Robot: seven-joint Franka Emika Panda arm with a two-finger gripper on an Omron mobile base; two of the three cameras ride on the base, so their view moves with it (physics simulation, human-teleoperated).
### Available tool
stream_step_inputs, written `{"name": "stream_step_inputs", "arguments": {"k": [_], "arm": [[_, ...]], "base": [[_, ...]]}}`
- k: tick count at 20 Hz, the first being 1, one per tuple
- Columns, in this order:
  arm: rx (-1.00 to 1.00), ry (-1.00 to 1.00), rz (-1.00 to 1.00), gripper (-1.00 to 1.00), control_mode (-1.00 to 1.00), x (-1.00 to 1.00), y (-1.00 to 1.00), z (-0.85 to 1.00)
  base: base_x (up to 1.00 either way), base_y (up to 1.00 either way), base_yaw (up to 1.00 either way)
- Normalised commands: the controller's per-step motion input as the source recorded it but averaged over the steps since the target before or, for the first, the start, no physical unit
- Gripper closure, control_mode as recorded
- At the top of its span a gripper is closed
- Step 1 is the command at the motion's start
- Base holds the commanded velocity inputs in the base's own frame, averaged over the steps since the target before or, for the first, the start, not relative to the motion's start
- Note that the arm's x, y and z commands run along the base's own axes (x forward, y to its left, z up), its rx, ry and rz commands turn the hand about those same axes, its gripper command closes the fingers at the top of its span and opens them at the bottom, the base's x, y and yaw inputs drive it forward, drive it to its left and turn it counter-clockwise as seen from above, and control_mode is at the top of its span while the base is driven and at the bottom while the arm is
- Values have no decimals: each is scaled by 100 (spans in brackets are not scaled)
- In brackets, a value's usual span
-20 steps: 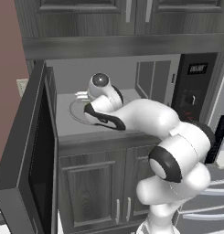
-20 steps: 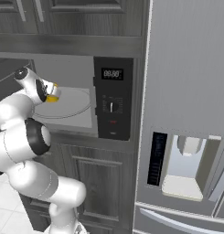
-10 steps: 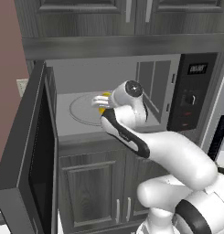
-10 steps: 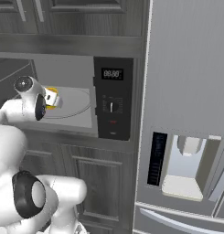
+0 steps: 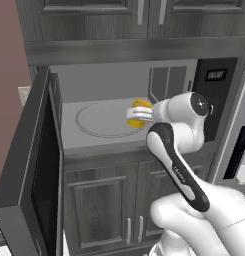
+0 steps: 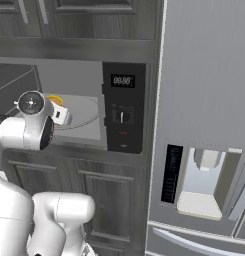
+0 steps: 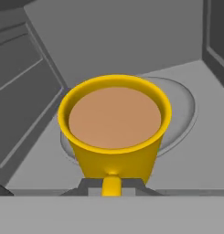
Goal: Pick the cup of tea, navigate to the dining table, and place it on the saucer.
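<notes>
— Holding anything?
— Gripping the cup of tea [image 7: 114,132] by its small handle, pincer [image 7: 111,183] clamped tight on it, dark fingertips [image 7: 88,184] pressing either side of the handle. Sitting upright, brown liquid level near the rim.

— Hanging where?
— Hovering at the front opening of the microwave [image 5: 109,85], over the near right part of the round grey turntable plate [image 5: 101,120]. Showing as a yellow patch [image 5: 140,113] just ahead of the white wrist from the left side, and peeking out [image 6: 55,100] behind the arm's joint from the right side. Hard telling whether lifted clear of the plate or touching it.

— Reading any writing?
— Glowing digits on the microwave display [image 6: 123,81], too blurred for reading. Showing a small pale label on the control panel [image 5: 215,75] too, also unreadable. Nothing legible on the cup.

— Anything else standing around?
— Microwave door [image 5: 35,170] swinging wide open to the left. Fridge [image 6: 204,100] standing just right of the microwave, with a dispenser recess [image 6: 206,182] in its door. Dark cabinets [image 5: 106,205] sitting below and above.
</notes>
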Motion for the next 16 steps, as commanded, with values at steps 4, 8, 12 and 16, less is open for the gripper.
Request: {"name": "stream_step_inputs", "arguments": {"k": [4, 8, 12, 16], "arm": [[-1, 2, 7, 100, -100, -99, -42, 64], [-11, 5, 5, 100, -100, -86, -41, 27], [-23, 3, 3, 100, -100, -78, -34, 2], [-23, 0, 0, 100, -100, -79, -31, 8]], "base": [[0, 0, 0], [0, 0, 0], [0, 0, 0], [0, 0, 0]]}}
